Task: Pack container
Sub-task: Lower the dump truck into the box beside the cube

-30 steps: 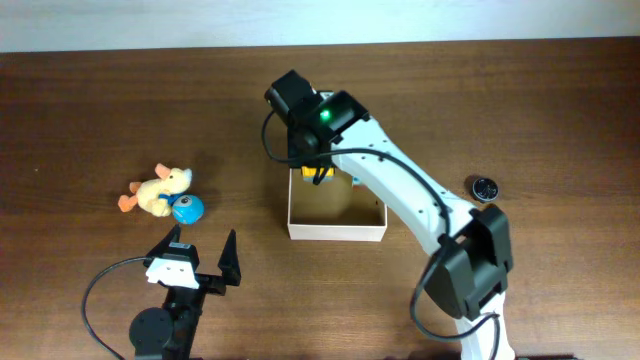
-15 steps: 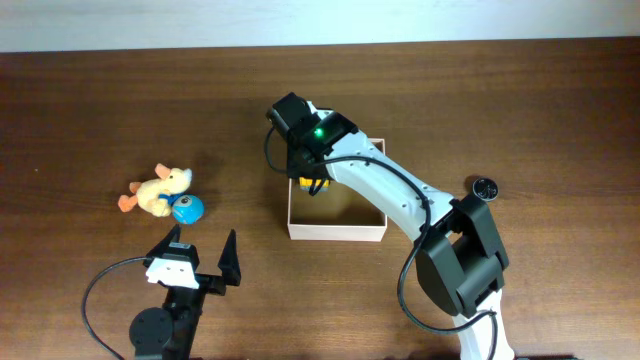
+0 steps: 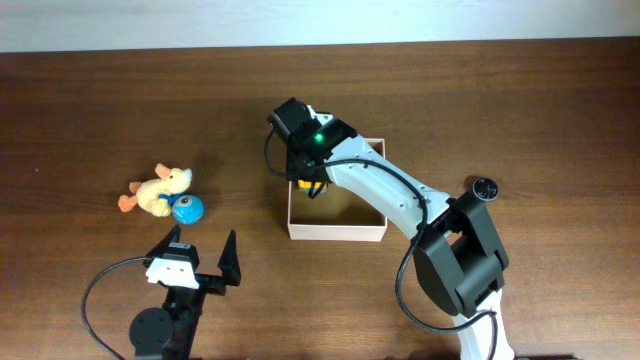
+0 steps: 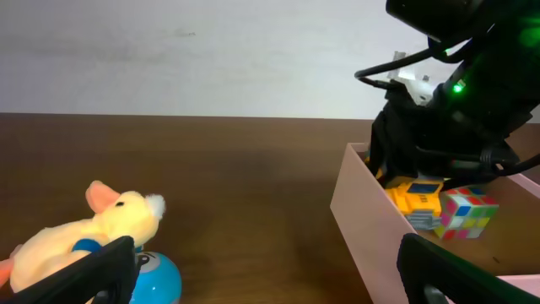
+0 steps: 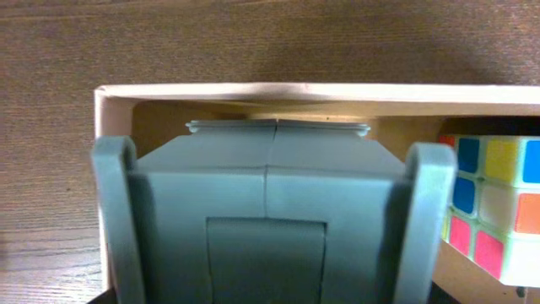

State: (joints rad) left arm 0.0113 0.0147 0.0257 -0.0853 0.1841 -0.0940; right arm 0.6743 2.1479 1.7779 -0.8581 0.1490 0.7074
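Cardboard, thin and light: the container [image 3: 336, 231] in the middle of the table [image 3: 90, 120] would likely slide or buckle, so grip a wall near a corner. The right gripper [image 3: 312, 183] clamps a yellow toy [image 4: 419, 196] in its far-left corner, beside a Rubik's cube [image 4: 464, 213]; the left gripper [image 3: 200, 245] gapes empty.

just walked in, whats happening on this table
The right gripper is down in the far left corner of the container, closed on a yellow and grey toy, beside a colour cube lying inside. The left gripper sits open near the table's front edge, holding nothing. A plush duck and a blue ball lie on the table left of the container, not yet packed.
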